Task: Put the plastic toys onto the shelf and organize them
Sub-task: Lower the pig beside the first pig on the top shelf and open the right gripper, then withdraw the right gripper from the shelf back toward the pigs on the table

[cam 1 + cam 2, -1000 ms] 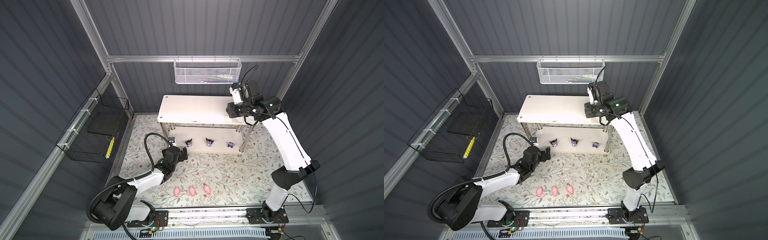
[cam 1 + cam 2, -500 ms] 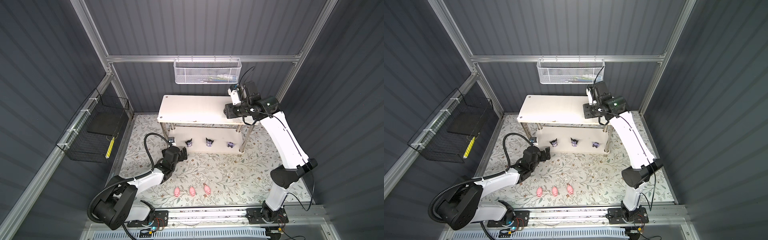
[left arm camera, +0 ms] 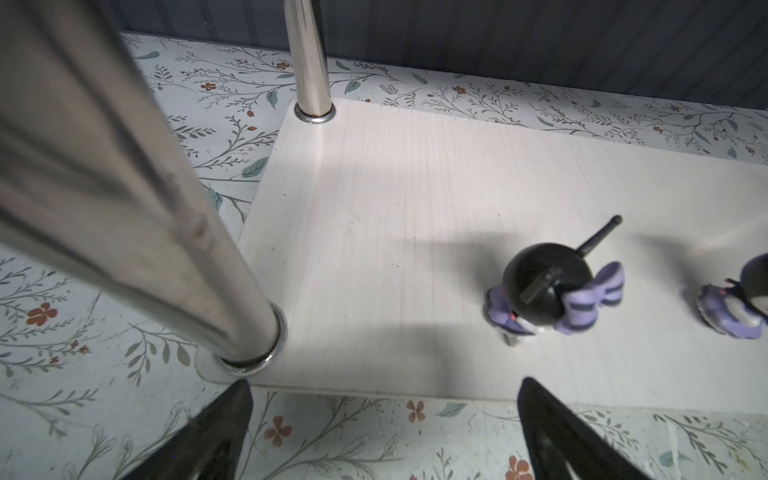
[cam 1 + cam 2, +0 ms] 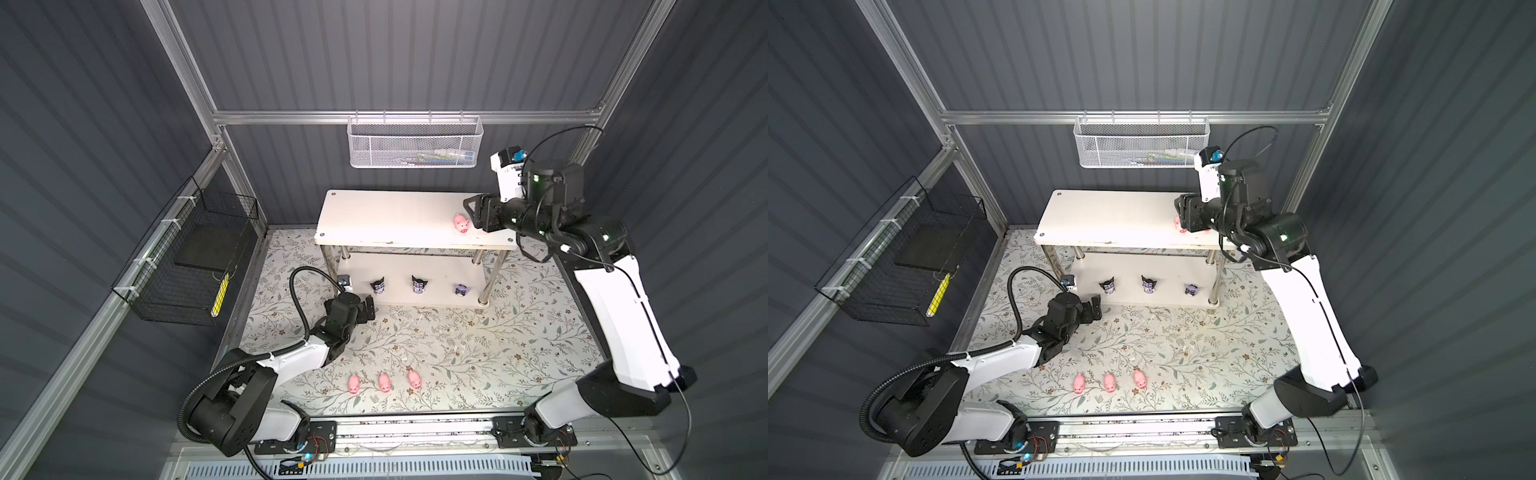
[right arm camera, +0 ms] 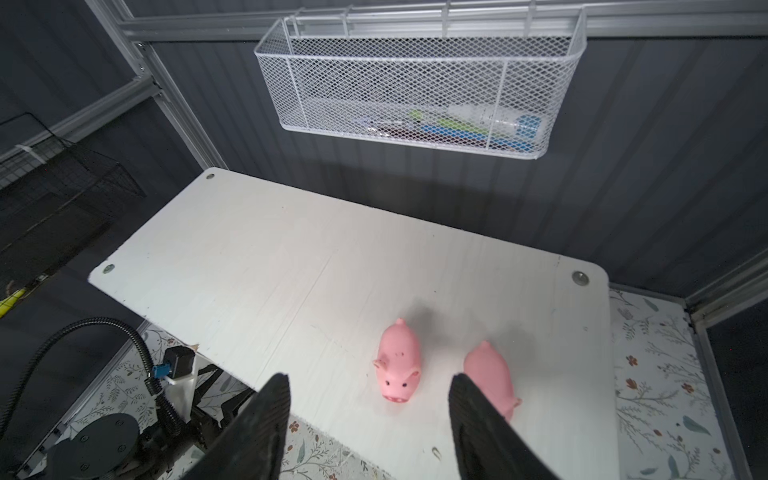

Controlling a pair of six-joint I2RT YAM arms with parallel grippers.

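Your right gripper [image 4: 473,215] is up at the right end of the shelf [image 4: 395,208], over its top board, jaws parted and holding nothing. The right wrist view shows 2 pink pigs on that board. The first pig [image 5: 399,365] stands free just ahead of the gap between the fingers, snout toward the camera. The second pig [image 5: 488,372] sits just beside it, partly hidden behind 1 finger. In both top views only 1 of them shows clear of the gripper.

Down low, your left gripper [image 3: 385,382] hangs over the table [image 4: 457,345] at the front left corner of the lower board. Its jaws are wide apart and empty, next to the shiny leg [image 3: 166,232]. 3 purple figures [image 4: 419,284] stand in a row along the front of the lower board. 3 more pigs [image 4: 384,382] lie in a row on the table near its front edge, well apart from the shelf.
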